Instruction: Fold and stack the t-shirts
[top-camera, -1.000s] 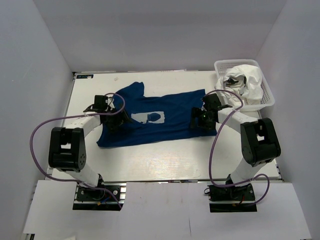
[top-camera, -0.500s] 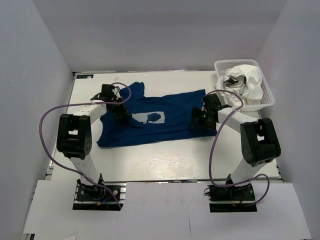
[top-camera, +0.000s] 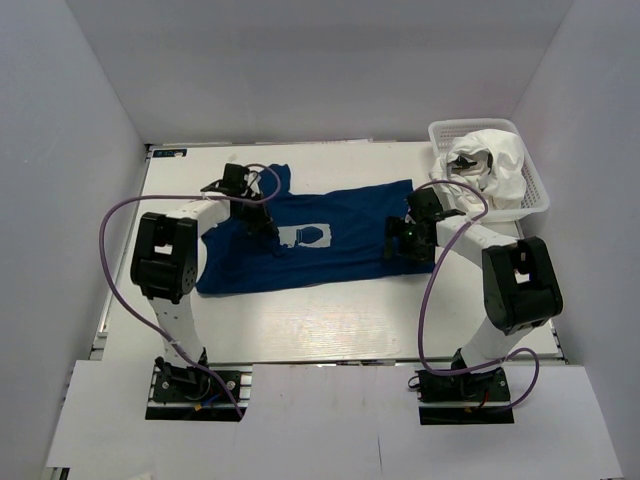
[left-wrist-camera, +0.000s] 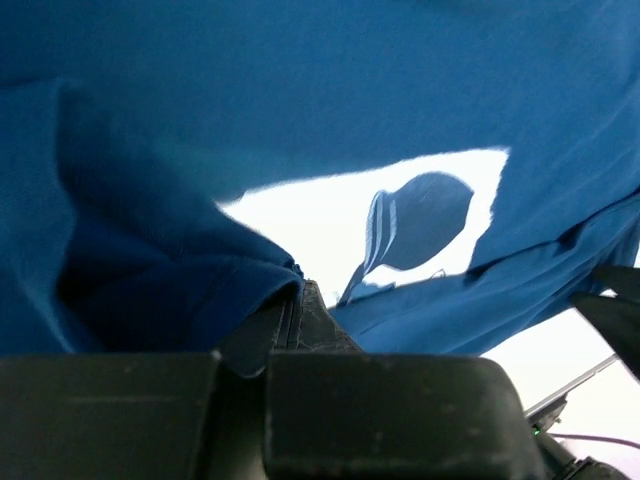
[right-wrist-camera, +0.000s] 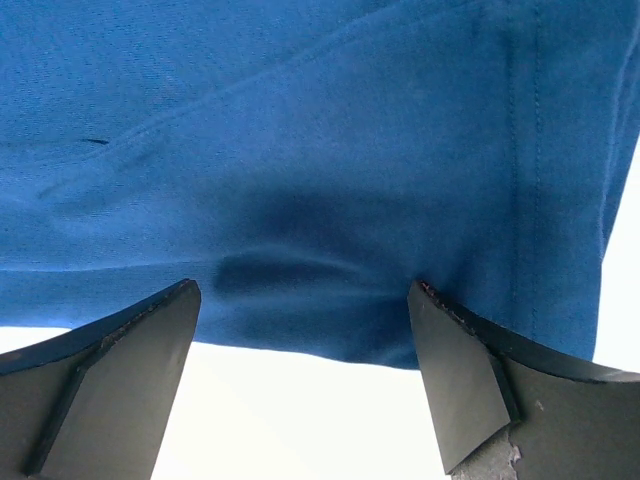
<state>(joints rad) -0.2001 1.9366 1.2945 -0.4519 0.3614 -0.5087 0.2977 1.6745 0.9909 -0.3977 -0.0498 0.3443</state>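
The white table (top-camera: 330, 325) carries a navy blue t-shirt (top-camera: 340, 250), which is spread crosswise over its middle with the front up. The shirt's pale square print (top-camera: 305, 234) sits left of centre, one sleeve (top-camera: 272, 180) reaches toward the far edge, and the hem end lies to the right. At the far right corner, well apart from the sleeve but near the hem end, a white lattice basket (top-camera: 536, 190) stands on the table with a crumpled white t-shirt (top-camera: 497, 160) heaped inside it. A small dark label (top-camera: 170, 153) sits at the far left corner.
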